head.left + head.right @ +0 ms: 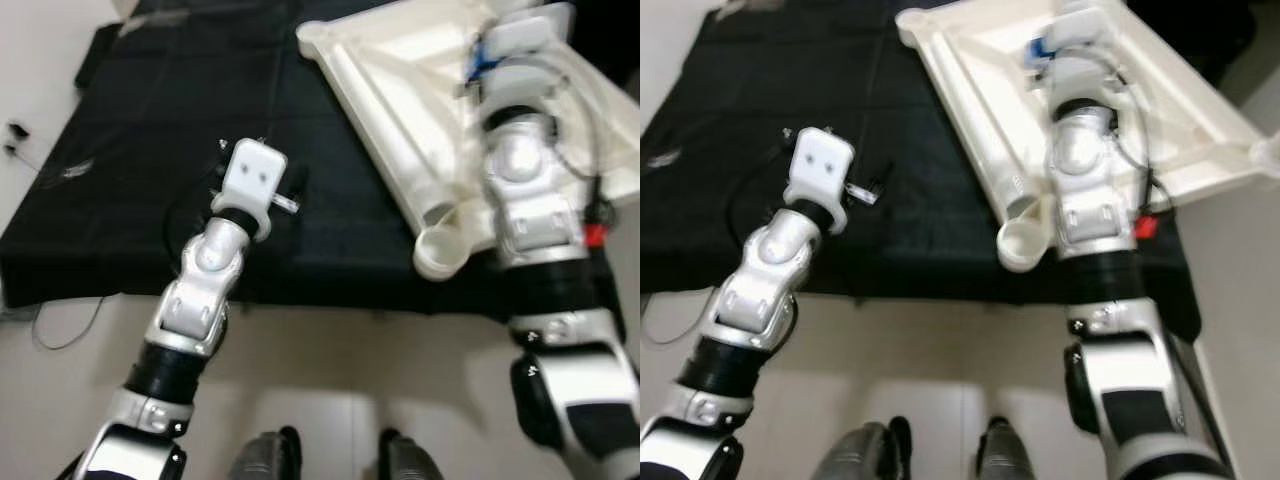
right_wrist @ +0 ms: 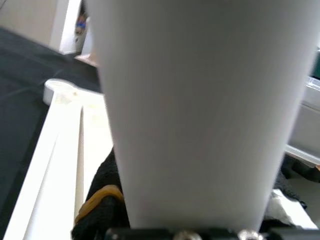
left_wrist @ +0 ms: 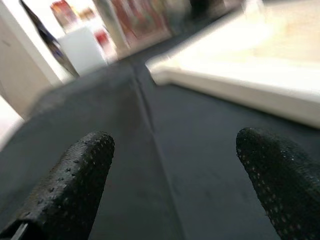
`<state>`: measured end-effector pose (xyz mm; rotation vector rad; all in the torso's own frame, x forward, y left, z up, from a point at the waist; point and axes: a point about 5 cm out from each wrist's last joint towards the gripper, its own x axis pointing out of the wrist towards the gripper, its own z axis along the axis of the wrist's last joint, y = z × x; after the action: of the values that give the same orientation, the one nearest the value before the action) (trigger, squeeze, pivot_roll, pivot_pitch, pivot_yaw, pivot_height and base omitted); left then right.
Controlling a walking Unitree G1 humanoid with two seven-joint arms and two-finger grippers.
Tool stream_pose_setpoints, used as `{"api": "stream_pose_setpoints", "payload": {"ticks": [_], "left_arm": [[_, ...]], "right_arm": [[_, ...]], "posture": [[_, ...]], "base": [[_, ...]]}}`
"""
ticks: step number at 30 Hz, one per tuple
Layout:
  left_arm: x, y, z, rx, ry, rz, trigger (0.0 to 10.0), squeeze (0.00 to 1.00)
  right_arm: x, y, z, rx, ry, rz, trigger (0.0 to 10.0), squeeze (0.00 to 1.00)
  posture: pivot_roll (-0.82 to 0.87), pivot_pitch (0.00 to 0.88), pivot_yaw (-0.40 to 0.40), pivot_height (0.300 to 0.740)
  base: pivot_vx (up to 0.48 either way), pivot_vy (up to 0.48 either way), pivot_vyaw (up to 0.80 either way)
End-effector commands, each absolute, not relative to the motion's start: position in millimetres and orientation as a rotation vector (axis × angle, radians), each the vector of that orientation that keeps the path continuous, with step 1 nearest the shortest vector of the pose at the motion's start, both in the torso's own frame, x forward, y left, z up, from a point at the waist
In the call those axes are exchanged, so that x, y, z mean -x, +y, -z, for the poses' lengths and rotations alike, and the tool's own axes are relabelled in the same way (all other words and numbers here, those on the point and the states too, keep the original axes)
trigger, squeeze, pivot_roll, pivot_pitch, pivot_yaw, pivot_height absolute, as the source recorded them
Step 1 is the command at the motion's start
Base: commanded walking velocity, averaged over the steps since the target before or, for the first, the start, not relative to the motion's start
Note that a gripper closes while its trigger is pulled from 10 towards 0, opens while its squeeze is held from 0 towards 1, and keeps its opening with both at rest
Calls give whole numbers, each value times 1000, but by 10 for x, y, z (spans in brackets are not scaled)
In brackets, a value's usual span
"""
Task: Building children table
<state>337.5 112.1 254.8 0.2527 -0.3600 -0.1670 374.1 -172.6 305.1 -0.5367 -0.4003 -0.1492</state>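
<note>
My right gripper [image 2: 190, 220] is closed on a white table leg [image 2: 200, 110] that stands tall over the upside-down white tabletop [image 1: 400, 110], while my left gripper [image 3: 172, 175] waits wide open and empty over the black mat [image 1: 150, 200] beside it.

White upturned tabletop [image 1: 970, 90] on black cloth [image 1: 760, 100], right arm [image 1: 1085, 170] over it, left arm [image 1: 780, 250] beside.
</note>
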Motion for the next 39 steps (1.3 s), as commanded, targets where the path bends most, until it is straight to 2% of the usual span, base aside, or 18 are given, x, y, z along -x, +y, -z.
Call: {"api": "stream_pose_setpoints", "payload": {"ticks": [1,4,6,11,13,15,16,17,19,21,22,23,25,29,30,31,33,39], "left_arm": [[-3358,1183,-2558,-260,-362,151,10000,0],[-3347,1217,-2600,-285,-391,136,10000,0],[-3268,1279,-2680,-283,-397,104,10000,0],[-3226,1288,-2692,-297,-393,95,10000,0],[-3204,1289,-2685,-295,-383,90,10000,0],[-3202,1287,-2686,-290,-385,92,10000,0],[-3201,1290,-2704,-288,-392,92,10000,0],[-3201,1290,-2704,-288,-392,92,10000,0],[-3200,1292,-2717,-288,-396,91,10000,0],[-3202,1321,-2764,-313,-408,71,10000,0],[-3202,1321,-2764,-313,-408,71,10000,0],[-3211,1350,-2780,-310,-406,58,10000,0],[-3222,1380,-2792,-304,-401,49,10000,0],[-3233,1403,-2791,-327,-403,39,10000,0],[-3244,1406,-2776,-330,-399,36,10000,0],[-3244,1406,-2776,-330,-399,36,10000,0],[-3251,1384,-2755,-322,-395,43,10000,0],[-3265,1307,-2736,-303,-399,72,10000,0]], "right_arm": [[-3764,-1730,-2496,539,-146,76,10000,0],[-3714,-1675,-2355,516,-95,26,10000,0],[-3748,-1535,-2347,282,-59,-3,10000,0],[-3775,-1444,-2446,146,-59,9,10000,0],[-3781,-1363,-2589,-54,-39,59,10000,0],[-3779,-1340,-2623,-113,-32,77,10000,0],[-3779,-1224,-2743,-304,-51,62,10000,0],[-3779,-1224,-2743,-304,-51,62,10000,0],[-3774,-1142,-2822,-439,-57,47,10000,0],[-3707,-769,-3080,-743,-79,-123,10000,0],[-3707,-769,-3080,-743,-79,-123,10000,0],[-3664,-597,-3175,-880,-59,-181,10000,0],[-3619,-433,-3248,-1011,-13,-228,10000,0],[-3620,-479,-3307,-933,-70,-236,10000,0],[-3579,-548,-3456,-730,-218,-269,10000,0],[-3579,-548,-3456,-730,-218,-269,10000,0],[-3481,-566,-3651,-572,-362,-319,10000,0],[-3317,-628,-4010,-399,-574,-340,10000,0]], "posture": [[117,273,46,740],[120,274,45,740],[122,279,44,740],[122,284,41,740],[117,289,35,740],[117,289,35,740],[120,290,25,740],[120,290,25,740],[120,290,25,740],[121,284,20,740],[121,284,20,740],[123,283,12,740],[125,280,10,740],[121,273,6,740],[114,267,11,740],[114,267,11,740],[105,265,15,740],[102,251,20,740]], "base": [[0,0,0],[0,0,0],[0,0,0],[0,0,0],[0,0,0],[0,0,0],[0,0,0],[0,0,0],[0,0,0],[0,0,0],[0,0,0],[0,0,0],[0,0,0],[0,0,0],[0,0,0],[0,0,0],[0,0,0],[0,0,0]]}}
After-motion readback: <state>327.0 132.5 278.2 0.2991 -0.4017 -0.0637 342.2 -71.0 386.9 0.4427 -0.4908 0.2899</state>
